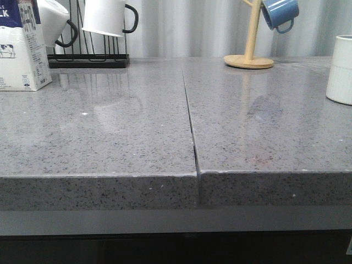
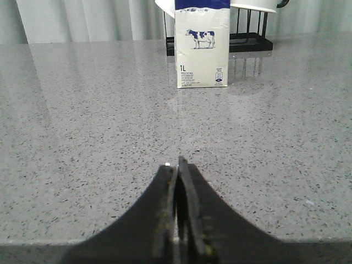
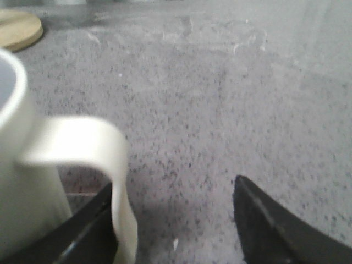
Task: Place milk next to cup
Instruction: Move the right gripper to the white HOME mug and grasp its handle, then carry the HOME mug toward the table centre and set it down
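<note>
The milk (image 1: 19,47) is a white carton with a blue top, upright at the far left of the grey counter. In the left wrist view it (image 2: 202,49) shows its cow picture and stands well ahead of my left gripper (image 2: 177,170), which is shut and empty, well above the counter. The cup (image 1: 341,69), a white ribbed mug, stands at the far right edge. In the right wrist view the cup (image 3: 22,181) is very close, and its white handle (image 3: 104,148) lies just inside one finger of my open right gripper (image 3: 173,187). Neither gripper shows in the front view.
A black rack (image 1: 88,59) with two white black-handled mugs (image 1: 110,16) stands behind the milk. A wooden mug tree (image 1: 250,55) holding a blue mug (image 1: 280,12) stands at the back right. A seam (image 1: 190,110) splits the counter; its front edge is near.
</note>
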Tool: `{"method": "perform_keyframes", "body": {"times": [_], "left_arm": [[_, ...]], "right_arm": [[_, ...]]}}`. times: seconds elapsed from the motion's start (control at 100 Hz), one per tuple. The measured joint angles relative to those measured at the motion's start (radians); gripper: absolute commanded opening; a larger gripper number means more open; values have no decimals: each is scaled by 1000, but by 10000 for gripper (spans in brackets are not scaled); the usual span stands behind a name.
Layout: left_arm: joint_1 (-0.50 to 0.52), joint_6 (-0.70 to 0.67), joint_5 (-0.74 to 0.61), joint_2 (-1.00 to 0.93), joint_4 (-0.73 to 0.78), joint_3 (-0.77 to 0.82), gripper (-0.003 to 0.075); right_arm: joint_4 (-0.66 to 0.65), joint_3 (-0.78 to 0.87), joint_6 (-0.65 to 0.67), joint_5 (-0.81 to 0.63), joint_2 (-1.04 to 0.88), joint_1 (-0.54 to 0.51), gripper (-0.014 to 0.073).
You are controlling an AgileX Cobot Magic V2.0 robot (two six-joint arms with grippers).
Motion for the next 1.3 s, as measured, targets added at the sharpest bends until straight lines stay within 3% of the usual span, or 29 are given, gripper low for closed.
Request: {"method": "perform_keyframes", "body": {"times": [0.09, 0.26, 0.37, 0.8, 1.3], "left_arm": [[0, 0, 0, 0, 0, 0, -20], [0, 0, 0, 0, 0, 0, -20], [0, 0, 0, 0, 0, 0, -20], [0, -1, 0, 0, 0, 0, -20], [0, -1, 0, 0, 0, 0, -20]], "right_arm": [[-6, -11, 0, -18, 12, 0, 370], [-21, -11, 0, -34, 14, 0, 41], [-28, -12, 0, -37, 14, 0, -72], [-43, -14, 2, -27, -47, 28, -67], [116, -150, 1, 217, -127, 377, -57]]}}
